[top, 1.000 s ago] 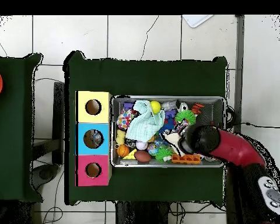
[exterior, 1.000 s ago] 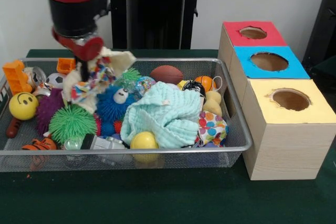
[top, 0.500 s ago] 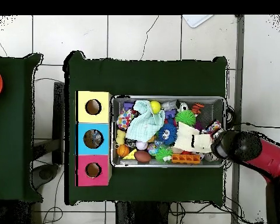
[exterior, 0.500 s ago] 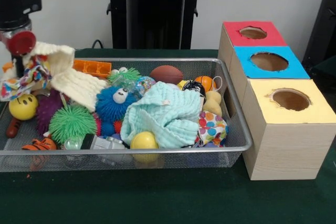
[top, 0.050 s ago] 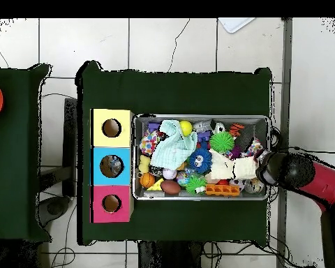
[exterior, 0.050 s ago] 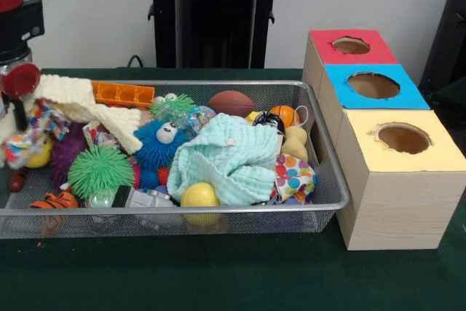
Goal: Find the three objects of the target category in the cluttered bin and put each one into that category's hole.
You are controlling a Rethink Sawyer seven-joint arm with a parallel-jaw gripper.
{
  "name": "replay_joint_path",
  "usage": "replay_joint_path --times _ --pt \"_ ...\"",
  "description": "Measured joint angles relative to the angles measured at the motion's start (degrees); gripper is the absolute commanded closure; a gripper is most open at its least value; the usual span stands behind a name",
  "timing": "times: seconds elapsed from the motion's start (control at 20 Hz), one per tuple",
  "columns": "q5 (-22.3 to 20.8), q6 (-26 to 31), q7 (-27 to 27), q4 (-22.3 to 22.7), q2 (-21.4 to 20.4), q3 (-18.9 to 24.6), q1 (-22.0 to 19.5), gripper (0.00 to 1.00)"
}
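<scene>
Front view: hand (exterior, 0.050 s ago: 14, 103) at the bin's (exterior, 0.050 s ago: 331, 180) outer end, the end farthest from the three boxes, clamped on a cream waffle-knit cloth (exterior, 0.050 s ago: 84, 103) with a bright printed scrap (exterior, 0.050 s ago: 33, 136) bunched just below the grip. Cloth stretched away from the hand toward the boxes, long axis running down the length of the bin, free end draped onto the toys beside the blue fuzzy toy (exterior, 0.050 s ago: 160, 143). Orange block tray (exterior, 0.050 s ago: 124, 94) just behind that free end.

Overhead view: same reading, hand (top, 0.050 s ago: 264, 167) over the bin's end wall (top, 0.050 s ago: 269, 139), cloth (top, 0.050 s ago: 233, 167) trailing from it straight toward the yellow box (top, 0.050 s ago: 112, 128), blue box (top, 0.050 s ago: 112, 166) and red box (top, 0.050 s ago: 112, 203).

Likely step: laying the cloth down at the bin's outer end, moved aside to uncover what lay under it. Target category not told by the pictures, so which hole is meant cannot be said.

Key relation for any delivery: all three holes lie on the far side of the whole bin from the hand, along the very line the cloth hangs. Carrying that way means a trailing tail dragged across the mint cloth (exterior, 0.050 s ago: 226, 158) and the spiky green ball (exterior, 0.050 s ago: 100, 171); more height first looks wise, to avoid snagging.
</scene>
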Motion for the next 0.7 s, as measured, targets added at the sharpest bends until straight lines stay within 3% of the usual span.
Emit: replay_joint_path --times 0.7 --pt "-1.1 0.0 0.0 -0.2 0.9 3.5 0.0 0.0"
